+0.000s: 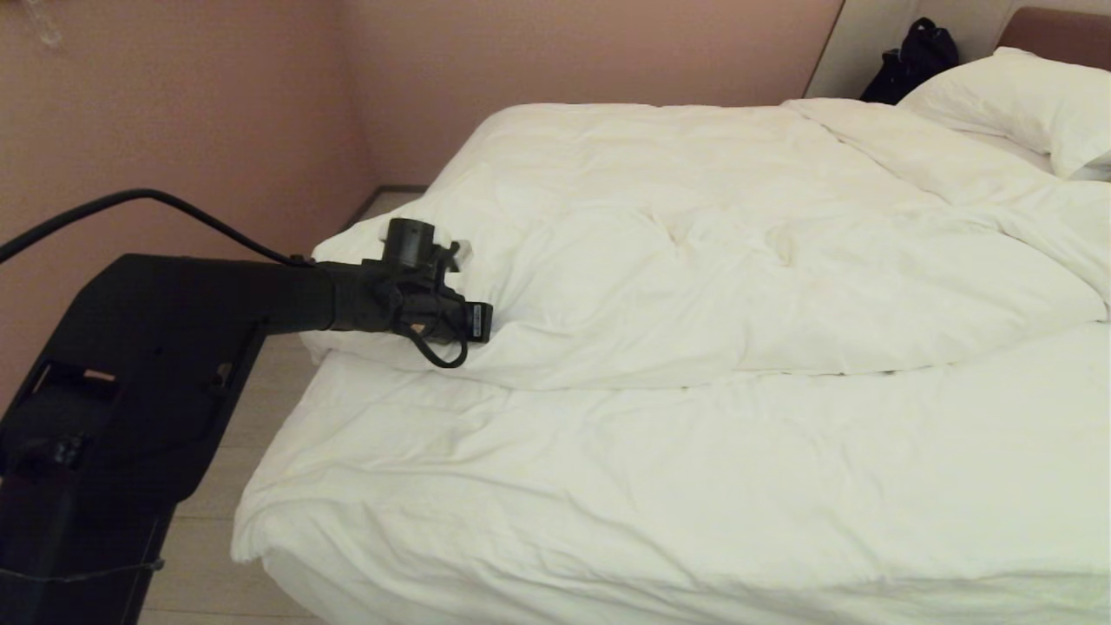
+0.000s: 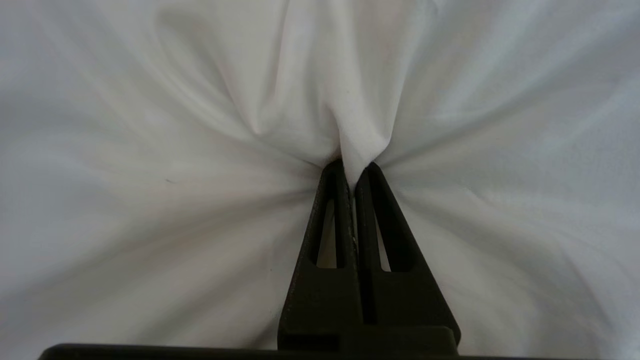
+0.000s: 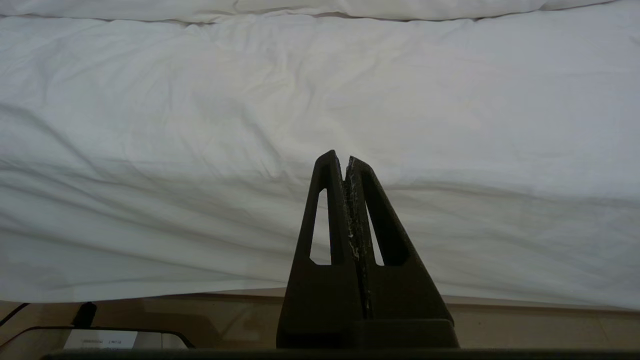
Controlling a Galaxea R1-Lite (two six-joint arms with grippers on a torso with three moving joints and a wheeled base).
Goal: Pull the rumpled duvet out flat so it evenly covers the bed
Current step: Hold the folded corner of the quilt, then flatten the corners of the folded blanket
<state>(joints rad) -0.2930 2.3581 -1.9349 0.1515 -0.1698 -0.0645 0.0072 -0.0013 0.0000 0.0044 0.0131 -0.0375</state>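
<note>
Head view shows our left arm reaching from the left over the near-left part of the bed (image 1: 364,599), with the left gripper (image 1: 486,323) at the folded front edge of the duvet (image 1: 694,260). The duvet lies bunched across the far half of the mattress, its front fold running across the middle of the bed; the white sheet (image 1: 651,477) is exposed on the near half. In the left wrist view, our left gripper (image 2: 356,175) has its jaws clenched on a pinch of duvet (image 2: 350,100) fabric, with creases radiating from the grip. In the right wrist view, our right gripper (image 3: 346,160) has its jaws pressed together, grasping nothing, level with the side of the mattress. A pillow (image 1: 1024,104) lies at the far right, with a dark bag (image 1: 911,56) behind it.
</note>
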